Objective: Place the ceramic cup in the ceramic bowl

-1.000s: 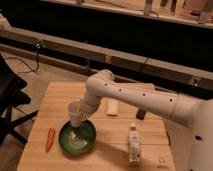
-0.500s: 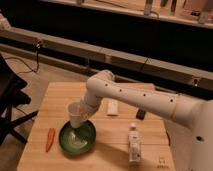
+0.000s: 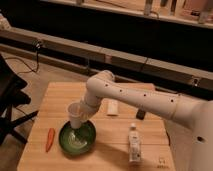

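Observation:
A white ceramic cup [image 3: 75, 114] is held by my gripper [image 3: 83, 116] just above the far left part of the green ceramic bowl [image 3: 77, 138], which sits on the wooden table [image 3: 60, 97] near its front left. The cup is upright, its bottom at about the bowl's rim. My white arm [image 3: 145, 102] reaches in from the right and bends down to the cup. The gripper is partly open at the cup's right side.
An orange carrot [image 3: 49, 139] lies left of the bowl. A white bottle [image 3: 133, 143] lies to the bowl's right. A small white block [image 3: 112, 107] and a dark small object [image 3: 141, 114] lie behind the arm. A dark chair [image 3: 10, 100] stands at left.
The cup has hardly moved in the gripper. The bowl and other objects have not moved.

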Controlling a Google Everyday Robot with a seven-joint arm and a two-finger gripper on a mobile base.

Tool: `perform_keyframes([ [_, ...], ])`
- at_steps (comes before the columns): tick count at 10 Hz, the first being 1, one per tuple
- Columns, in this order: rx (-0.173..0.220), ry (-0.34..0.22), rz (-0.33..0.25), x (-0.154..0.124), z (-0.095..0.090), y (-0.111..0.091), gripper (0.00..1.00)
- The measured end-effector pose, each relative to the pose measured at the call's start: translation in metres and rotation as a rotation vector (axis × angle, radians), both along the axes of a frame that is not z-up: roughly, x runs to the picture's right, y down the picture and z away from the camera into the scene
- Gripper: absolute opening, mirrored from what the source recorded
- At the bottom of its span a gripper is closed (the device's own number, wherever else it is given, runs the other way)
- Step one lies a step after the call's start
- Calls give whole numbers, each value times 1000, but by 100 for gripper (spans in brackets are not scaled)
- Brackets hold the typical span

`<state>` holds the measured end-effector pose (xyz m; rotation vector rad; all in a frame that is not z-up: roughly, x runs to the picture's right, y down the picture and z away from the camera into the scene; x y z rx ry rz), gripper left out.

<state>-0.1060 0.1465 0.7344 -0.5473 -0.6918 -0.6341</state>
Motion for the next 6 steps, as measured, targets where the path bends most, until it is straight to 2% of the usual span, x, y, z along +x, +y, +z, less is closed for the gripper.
perform_keyframes([
  [6, -1, -10, -11, 1, -2, 2, 47],
])
